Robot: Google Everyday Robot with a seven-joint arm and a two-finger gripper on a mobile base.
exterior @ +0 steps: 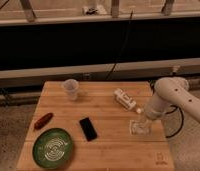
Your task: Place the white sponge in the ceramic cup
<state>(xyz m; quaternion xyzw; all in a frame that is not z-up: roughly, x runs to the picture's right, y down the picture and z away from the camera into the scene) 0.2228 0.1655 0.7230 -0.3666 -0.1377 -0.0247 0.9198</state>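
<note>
The white sponge (135,129) is a small pale block in the air at my gripper, over the right part of the wooden table (108,112). My gripper (141,124) points down right over the sponge, at or touching it; the white arm (168,95) reaches in from the right. The ceramic cup (71,89) stands upright near the table's back left, far from the gripper, with nothing seen in it.
A white labelled bottle (124,99) lies just behind the gripper. A black phone (88,128) lies mid-table, a green round plate (54,147) at the front left, and a reddish oblong object (43,120) at the left edge.
</note>
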